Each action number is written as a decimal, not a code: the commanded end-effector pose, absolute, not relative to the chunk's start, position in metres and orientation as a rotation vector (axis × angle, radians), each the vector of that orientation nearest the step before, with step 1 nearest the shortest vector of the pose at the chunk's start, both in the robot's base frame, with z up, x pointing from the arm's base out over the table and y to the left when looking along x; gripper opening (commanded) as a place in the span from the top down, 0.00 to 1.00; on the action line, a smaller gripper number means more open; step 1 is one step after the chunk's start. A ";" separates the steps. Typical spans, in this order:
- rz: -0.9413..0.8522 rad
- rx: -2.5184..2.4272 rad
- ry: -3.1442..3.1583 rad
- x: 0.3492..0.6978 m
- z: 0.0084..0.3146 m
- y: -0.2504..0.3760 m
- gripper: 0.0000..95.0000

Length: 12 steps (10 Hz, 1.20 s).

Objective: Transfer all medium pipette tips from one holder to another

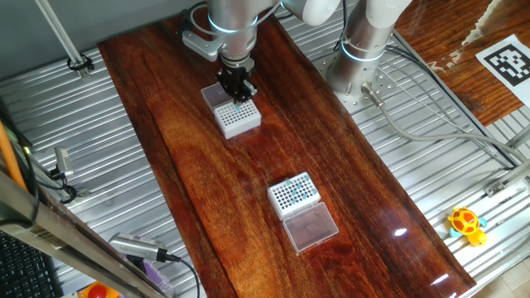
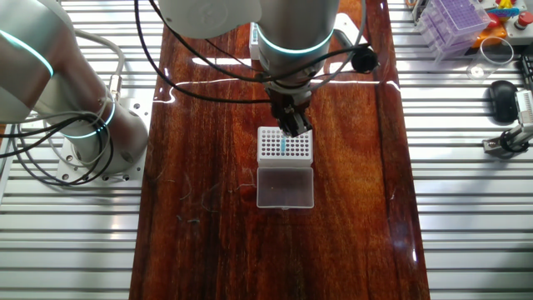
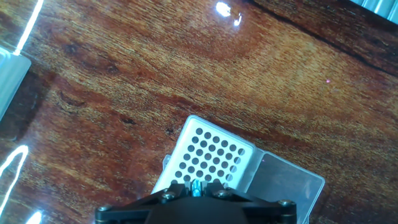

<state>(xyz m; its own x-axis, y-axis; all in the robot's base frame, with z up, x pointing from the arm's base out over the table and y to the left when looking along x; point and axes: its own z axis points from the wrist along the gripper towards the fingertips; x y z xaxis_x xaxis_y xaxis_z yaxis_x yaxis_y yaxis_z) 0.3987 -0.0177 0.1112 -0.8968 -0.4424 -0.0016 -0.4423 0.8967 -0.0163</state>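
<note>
Pinching one teal pipette tip [image 2: 286, 147], the gripper [image 1: 238, 93] hung over one of two white racks [image 1: 238, 119]; the other rack [image 1: 294, 194], well apart, showed several teal dots, uncountable.

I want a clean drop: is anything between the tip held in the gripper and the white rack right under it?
Nothing visible. The gripper holds the medium pipette tip directly over the white rack, whose holes there look empty in the hand view. Its clear lid lies open to one side.
</note>
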 end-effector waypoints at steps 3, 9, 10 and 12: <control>-0.024 -0.714 3.053 0.399 0.110 -0.018 0.80; 0.011 -0.687 3.055 0.402 0.108 0.007 0.80; 0.011 -0.687 3.055 0.402 0.108 0.007 0.80; 0.011 -0.687 3.055 0.402 0.108 0.007 0.80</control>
